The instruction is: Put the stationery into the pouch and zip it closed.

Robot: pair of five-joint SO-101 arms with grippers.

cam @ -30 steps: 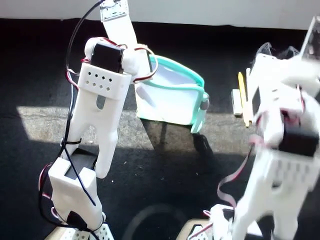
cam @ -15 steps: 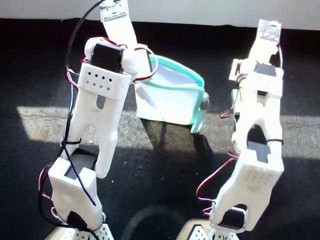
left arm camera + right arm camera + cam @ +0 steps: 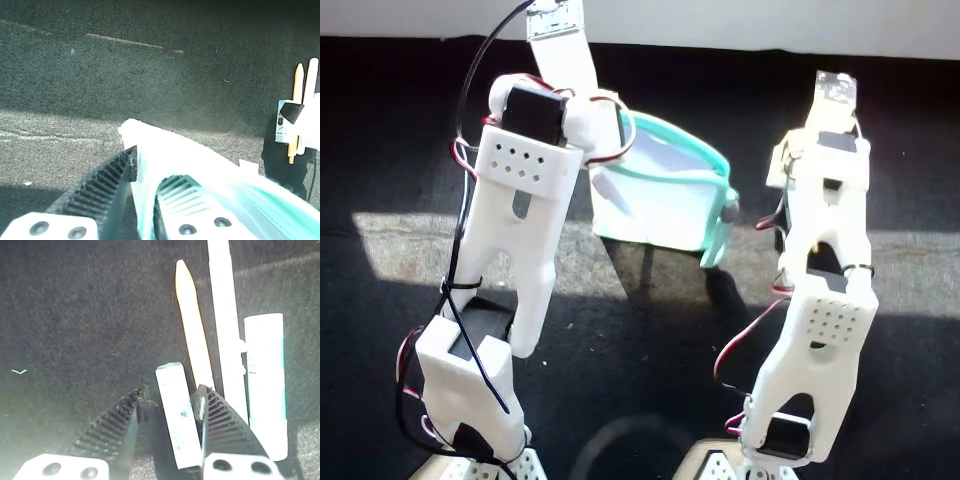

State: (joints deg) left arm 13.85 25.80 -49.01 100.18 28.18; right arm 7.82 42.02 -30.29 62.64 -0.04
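So the left gripper (image 3: 150,167) is pinched on the pouch (image 3: 660,205) — the white wall sits clamped between its two fingers. The teal-rimmed mouth is held up and open over the black table (image 3: 400,120). Off to the pouch's side, the right gripper (image 3: 171,392) is down over the stationery with its fingers apart, straddling the eraser (image 3: 176,415) — one finger is right at its side, the other has a gap. Next to the eraser and stretching farther out are the yellow pencil (image 3: 192,335), the white pen (image 3: 225,315) and a white tube (image 3: 265,380), lying side by side on the table.
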